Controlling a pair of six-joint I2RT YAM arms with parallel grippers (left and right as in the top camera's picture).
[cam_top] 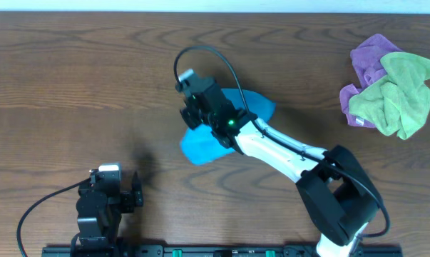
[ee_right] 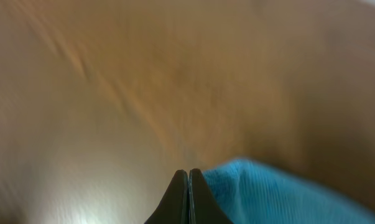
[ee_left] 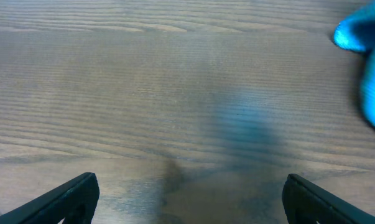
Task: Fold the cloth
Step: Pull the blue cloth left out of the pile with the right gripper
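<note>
The blue cloth [cam_top: 252, 104] is hanging from the right gripper near the middle of the wooden table [cam_top: 72, 78], a little toward 12 o'clock from the centre. In the overhead view it is showing as two patches: one lobe poking out at 2 o'clock of the right wrist and a second at 6 o'clock of it, with the arm covering the stretch between.

The right arm [cam_top: 279, 150] is reaching from its base at 5 o'clock of the table toward 10 o'clock, passing over the cloth. The right gripper [ee_right: 188, 174] is showing its two fingers pressed tightly together, no gap between them. In the right wrist view the cloth's ribbed edge is lying just at 3 o'clock of the tips and touching the right-hand finger — some fabric is caught between them. That view is blurred, and the wood beyond is only a brown smear.

The left arm [cam_top: 99, 207] is sitting at 7 o'clock of the table, well apart from the cloth. The left gripper [ee_left: 191, 186] is spread wide and hanging over bare wood, gripping nothing; a corner of the blue cloth is peeking in at 2 o'clock of the left wrist view.

At 2 o'clock of the table a crumpled pile is resting — a green cloth [cam_top: 403, 96] lying over a purple cloth [cam_top: 368, 57].
</note>
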